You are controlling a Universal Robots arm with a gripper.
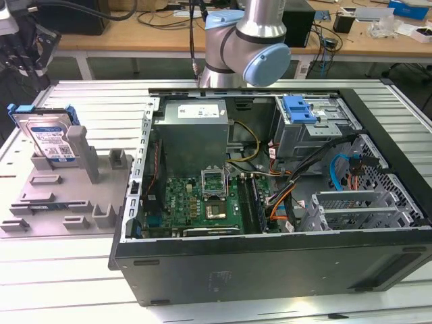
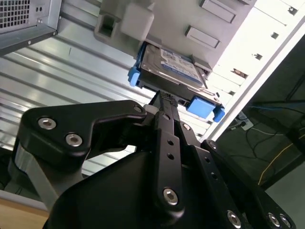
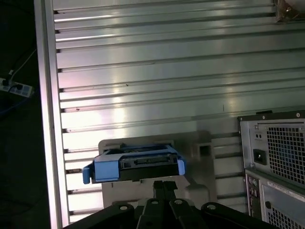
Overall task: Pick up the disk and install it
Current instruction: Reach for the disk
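The disk (image 1: 48, 131) stands on edge in a grey slotted holder (image 1: 61, 192) at the exterior view's left. It is a silver drive with a white-and-blue label in a bright blue carrier. In both wrist views my gripper (image 2: 164, 98) hangs a short way off the disk (image 2: 171, 64), pointing at its blue-framed edge (image 3: 138, 162) without touching it. The black fingertips (image 3: 159, 185) sit pressed together with nothing between them, so the gripper is shut and holds nothing.
An open computer case (image 1: 270, 270) lies on the ribbed metal table (image 1: 378, 94) beside the holder. It holds a motherboard (image 1: 202, 199), a grey power supply (image 1: 196, 125) and a drive cage with a blue latch (image 1: 300, 108). The arm's joints (image 1: 246, 40) rise behind the case.
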